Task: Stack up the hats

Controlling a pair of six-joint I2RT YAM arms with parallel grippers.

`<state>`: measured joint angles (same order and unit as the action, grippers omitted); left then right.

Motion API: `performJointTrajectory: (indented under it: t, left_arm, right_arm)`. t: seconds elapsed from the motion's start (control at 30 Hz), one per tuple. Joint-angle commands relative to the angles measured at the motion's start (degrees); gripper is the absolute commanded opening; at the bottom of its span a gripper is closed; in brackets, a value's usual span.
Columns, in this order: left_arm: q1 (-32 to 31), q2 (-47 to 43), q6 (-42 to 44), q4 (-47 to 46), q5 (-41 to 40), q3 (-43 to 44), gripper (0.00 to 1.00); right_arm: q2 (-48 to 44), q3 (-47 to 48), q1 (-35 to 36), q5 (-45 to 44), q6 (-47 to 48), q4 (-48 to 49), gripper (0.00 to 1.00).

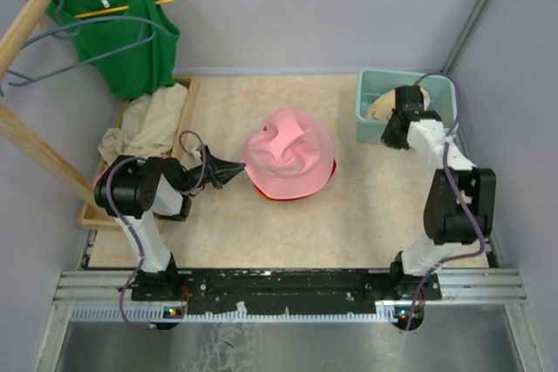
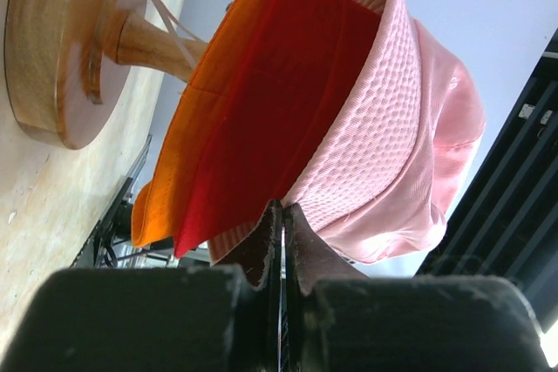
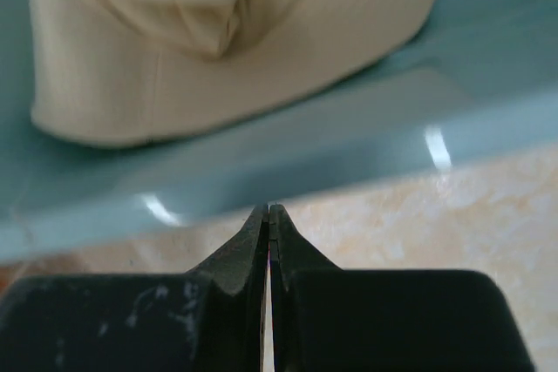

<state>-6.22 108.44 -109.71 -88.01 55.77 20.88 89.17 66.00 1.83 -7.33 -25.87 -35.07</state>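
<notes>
The pink hat (image 1: 288,152) lies on top of the red hat (image 1: 292,199) and the orange hat (image 1: 258,189) in the middle of the table. From below, the pink hat (image 2: 392,128), red hat (image 2: 270,102) and orange hat (image 2: 187,145) nest over a wooden stand (image 2: 61,50). My left gripper (image 1: 241,168) (image 2: 282,206) is shut, its tips against the brim edges where red meets pink, with the pink hat's brim edge pinched between them. The beige hat (image 1: 380,111) (image 3: 218,41) lies in a teal bin (image 1: 366,84) (image 3: 349,137). My right gripper (image 1: 392,137) (image 3: 269,206) is shut and empty at the bin's near wall.
A green tank top (image 1: 131,37) hangs on a hanger from a wooden rack at the back left. Below it a wooden tray (image 1: 187,98) holds a beige cloth (image 1: 148,124). Grey walls close in the table on three sides.
</notes>
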Motion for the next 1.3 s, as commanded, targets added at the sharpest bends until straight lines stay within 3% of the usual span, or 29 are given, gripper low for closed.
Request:
performJointTrajectory:
  t: [0.0, 0.23, 0.33, 0.43, 0.57, 0.77, 0.87, 1.27]
  left_arm:
    - [1.1, 1.6, -0.7, -14.6, 1.0, 2.5, 0.00]
    - [2.2, 4.0, -2.1, -14.6, 2.1, 5.9, 0.00]
    - [2.6, 5.4, -2.9, -14.6, 3.3, 7.7, 0.00]
    - [2.8, 6.5, -3.0, -14.6, 4.1, 8.4, 0.00]
    - [2.8, 7.2, -3.4, -14.6, 5.3, 8.5, 0.00]
    - [2.8, 7.1, -3.8, -14.1, 6.3, 9.0, 0.00]
    - [2.8, 6.7, -3.6, -13.5, 6.8, 9.1, 0.00]
    - [2.7, 6.4, -3.6, -13.4, 6.4, 8.8, 0.00]
  right_arm:
    - [8.1, 9.8, -3.0, -4.5, 1.2, 6.8, 0.00]
    - [19.0, 22.2, -3.4, -3.8, 2.3, 8.0, 0.00]
    - [17.7, 22.0, -3.5, 4.9, 3.4, 11.4, 0.00]
    - [11.9, 16.6, -3.5, 20.0, 0.7, 15.2, 0.00]
    - [1.3, 1.9, -3.6, 39.8, -7.8, 25.4, 0.33]
    - [-6.0, -15.2, -3.8, 56.2, -26.5, 49.8, 0.46]
    - [-5.7, -17.5, -3.8, 58.9, -30.8, 56.6, 0.46]
    - [0.2, -17.6, 1.3, 59.1, -31.6, 60.1, 0.47]
